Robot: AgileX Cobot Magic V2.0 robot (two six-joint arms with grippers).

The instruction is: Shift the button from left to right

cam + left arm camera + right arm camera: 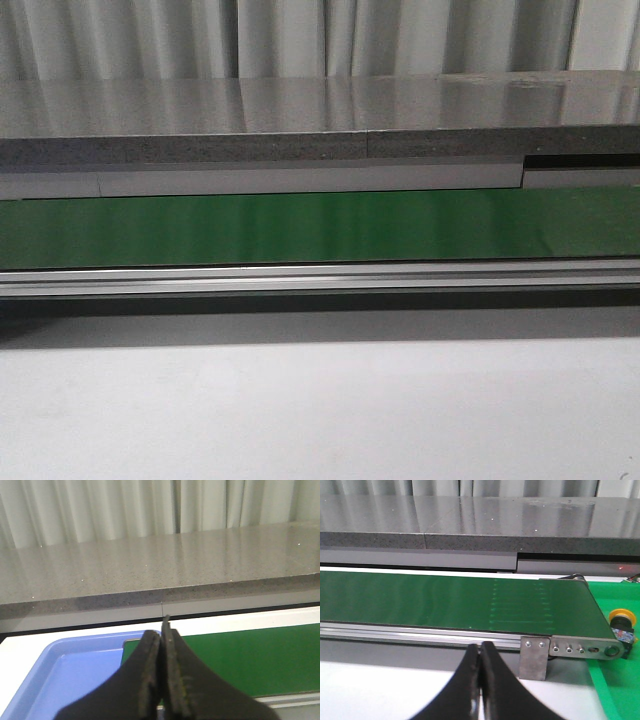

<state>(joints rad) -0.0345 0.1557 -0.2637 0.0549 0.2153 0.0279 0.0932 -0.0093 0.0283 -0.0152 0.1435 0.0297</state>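
The button (623, 624), with a yellow-orange cap on a black body, lies on a green surface just past the conveyor's right end in the right wrist view. My right gripper (480, 647) is shut and empty, over the white table in front of the conveyor rail, well short of the button. My left gripper (161, 635) is shut and empty, hovering over the near corner of a blue tray (60, 675) beside the green belt (240, 655). Neither gripper nor the button shows in the front view.
A green conveyor belt (320, 228) with an aluminium rail (320, 278) crosses the front view. A grey stone counter (300, 125) and white curtains stand behind it. A metal bracket (535, 657) sits at the belt's right end. White table (320, 410) lies in front.
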